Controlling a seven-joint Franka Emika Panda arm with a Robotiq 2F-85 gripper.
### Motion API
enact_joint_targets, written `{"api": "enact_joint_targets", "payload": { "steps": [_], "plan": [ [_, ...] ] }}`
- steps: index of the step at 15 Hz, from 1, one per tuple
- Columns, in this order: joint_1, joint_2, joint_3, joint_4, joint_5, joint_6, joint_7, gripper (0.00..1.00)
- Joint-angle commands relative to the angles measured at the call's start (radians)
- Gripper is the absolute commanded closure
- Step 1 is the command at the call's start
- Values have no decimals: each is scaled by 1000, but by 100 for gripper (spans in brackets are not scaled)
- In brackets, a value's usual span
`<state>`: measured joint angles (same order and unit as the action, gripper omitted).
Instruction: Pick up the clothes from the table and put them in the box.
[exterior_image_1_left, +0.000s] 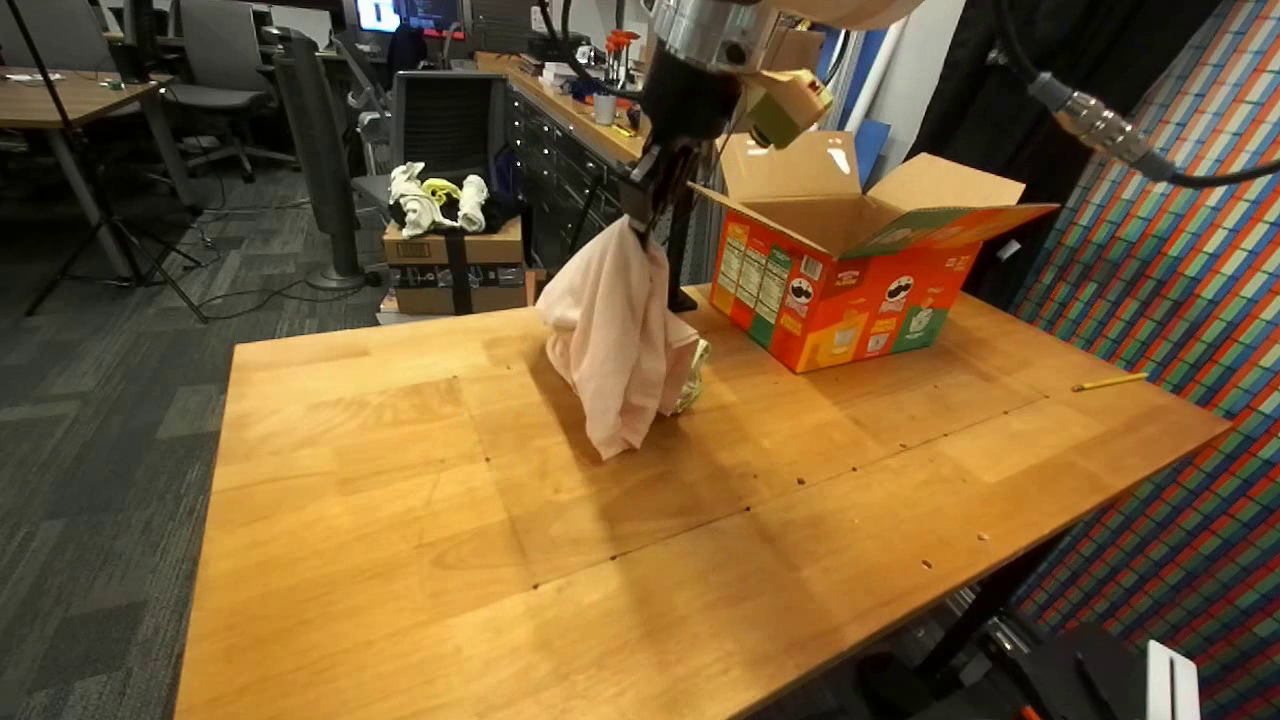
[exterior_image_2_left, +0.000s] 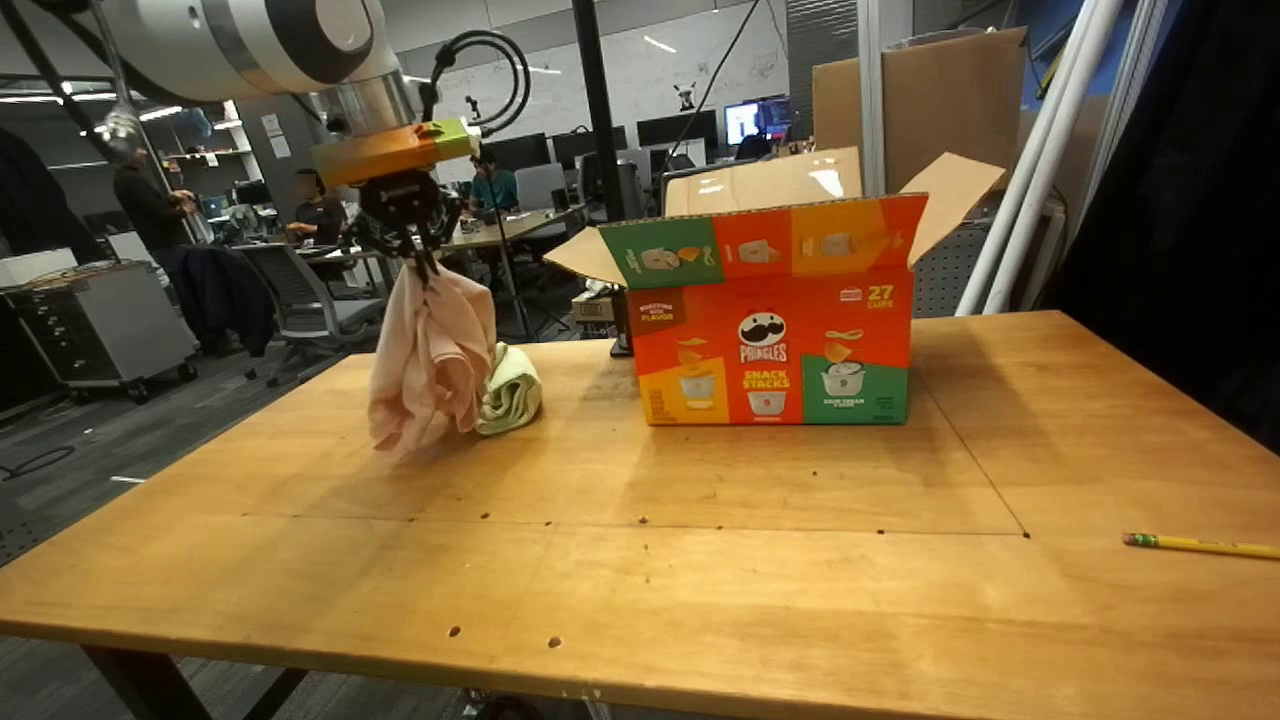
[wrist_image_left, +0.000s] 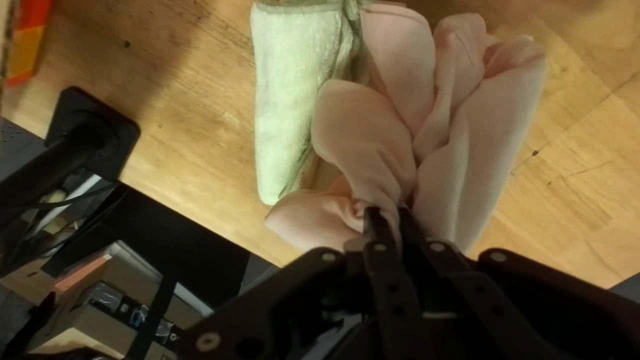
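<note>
in an exterior view the pale pink cloth (exterior_image_1_left: 620, 340) hangs low over the worktop (exterior_image_1_left: 400, 530), lifting apparently your step; in an exterior view the open pringles carton (exterior_image_2_left: 768, 355) stands apart, so likely clear its flaps (exterior_image_2_left: 770, 240) next; in the wrist view your jaws pinch the pink cloth beside the rolled light-green towel (wrist_image_left: 290, 100).

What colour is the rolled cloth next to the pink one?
Pale green. The rolled cloth shows best in the wrist view, beside the pink cloth.

A robot arm (exterior_image_2_left: 240, 50) over the bench (exterior_image_2_left: 760, 580) marks a robotics lab. Swivel chairs (exterior_image_1_left: 212, 48) and monitors (exterior_image_2_left: 742, 122) beyond look office-like.
</note>
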<state>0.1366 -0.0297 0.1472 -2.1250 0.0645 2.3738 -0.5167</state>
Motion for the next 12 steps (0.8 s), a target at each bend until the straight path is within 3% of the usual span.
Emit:
{"api": "enact_joint_targets", "payload": {
  "steps": [1, 12],
  "plan": [
    [-10, -44, -25, 43, -1, -34, 69, 98],
    [7, -55, -19, 272, -19, 3, 218, 98]
  ]
}}
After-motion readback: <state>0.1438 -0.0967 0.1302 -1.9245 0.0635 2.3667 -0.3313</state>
